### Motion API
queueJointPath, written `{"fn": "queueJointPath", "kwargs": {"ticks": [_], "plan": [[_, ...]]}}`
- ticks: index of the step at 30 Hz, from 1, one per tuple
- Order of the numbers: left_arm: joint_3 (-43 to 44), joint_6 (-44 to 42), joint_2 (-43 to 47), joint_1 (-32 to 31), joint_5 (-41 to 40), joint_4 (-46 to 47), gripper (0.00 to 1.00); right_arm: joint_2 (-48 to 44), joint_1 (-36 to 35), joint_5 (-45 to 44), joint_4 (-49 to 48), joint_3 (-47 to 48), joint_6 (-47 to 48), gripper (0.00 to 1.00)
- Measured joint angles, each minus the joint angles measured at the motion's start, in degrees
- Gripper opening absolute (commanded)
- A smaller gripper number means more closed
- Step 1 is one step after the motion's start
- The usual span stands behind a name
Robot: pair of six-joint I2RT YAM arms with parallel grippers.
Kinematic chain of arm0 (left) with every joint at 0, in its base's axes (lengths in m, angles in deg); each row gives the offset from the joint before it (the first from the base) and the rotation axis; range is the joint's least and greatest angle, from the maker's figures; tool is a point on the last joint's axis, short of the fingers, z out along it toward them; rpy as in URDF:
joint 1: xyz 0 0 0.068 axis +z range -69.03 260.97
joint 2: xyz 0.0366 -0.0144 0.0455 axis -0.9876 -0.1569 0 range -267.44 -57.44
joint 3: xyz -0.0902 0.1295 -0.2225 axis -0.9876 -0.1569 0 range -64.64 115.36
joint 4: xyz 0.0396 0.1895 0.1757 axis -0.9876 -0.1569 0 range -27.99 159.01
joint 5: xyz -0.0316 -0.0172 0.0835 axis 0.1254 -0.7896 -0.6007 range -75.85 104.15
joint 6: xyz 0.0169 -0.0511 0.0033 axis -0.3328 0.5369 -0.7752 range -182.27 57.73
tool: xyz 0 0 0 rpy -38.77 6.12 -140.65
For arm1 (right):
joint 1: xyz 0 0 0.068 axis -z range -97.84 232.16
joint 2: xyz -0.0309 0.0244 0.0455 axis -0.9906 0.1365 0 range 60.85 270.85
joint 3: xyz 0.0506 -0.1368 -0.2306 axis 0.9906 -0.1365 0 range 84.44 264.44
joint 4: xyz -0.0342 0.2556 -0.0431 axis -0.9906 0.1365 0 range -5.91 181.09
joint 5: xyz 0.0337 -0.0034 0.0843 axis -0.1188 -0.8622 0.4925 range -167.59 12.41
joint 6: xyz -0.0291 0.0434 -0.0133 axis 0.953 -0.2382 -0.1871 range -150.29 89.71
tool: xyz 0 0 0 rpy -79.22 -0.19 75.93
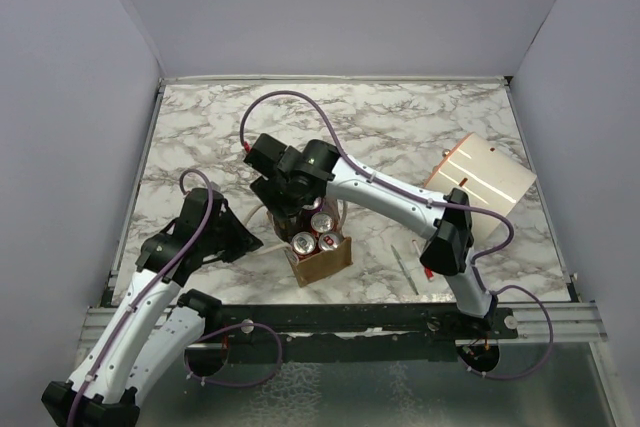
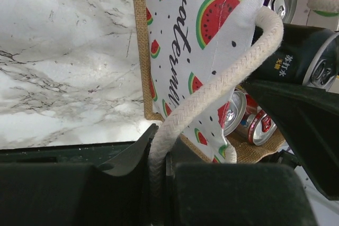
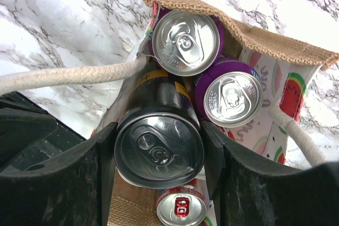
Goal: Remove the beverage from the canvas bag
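The small tan canvas bag (image 1: 322,259) stands on the marble table with several cans in it. Its watermelon-print outer side shows in the left wrist view. My left gripper (image 2: 158,152) (image 1: 240,239) is shut on the bag's white rope handle (image 2: 212,93), just left of the bag. My right gripper (image 3: 159,146) is over the bag's far end (image 1: 285,202), shut on a black can (image 3: 159,149) that stands raised above the others. Two purple cans (image 3: 185,41), a red can (image 3: 181,209) and one more can stay in the bag (image 3: 275,41). The black can shows in the left wrist view too (image 2: 296,51).
A big cream cylinder with red lines (image 1: 480,177) lies at the right back of the table. A thin white stick (image 1: 405,267) lies right of the bag. Grey walls close in the left, back and right sides.
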Motion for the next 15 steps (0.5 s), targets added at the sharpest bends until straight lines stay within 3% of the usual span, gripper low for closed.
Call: {"fn": "queueJointPath", "kwargs": {"ticks": [15], "plan": [[0.42, -1.92, -1.86, 0.00, 2.78, -0.02, 0.03, -7.23, 0.00, -1.36, 2.32, 0.09, -2.54, 0.03]]}}
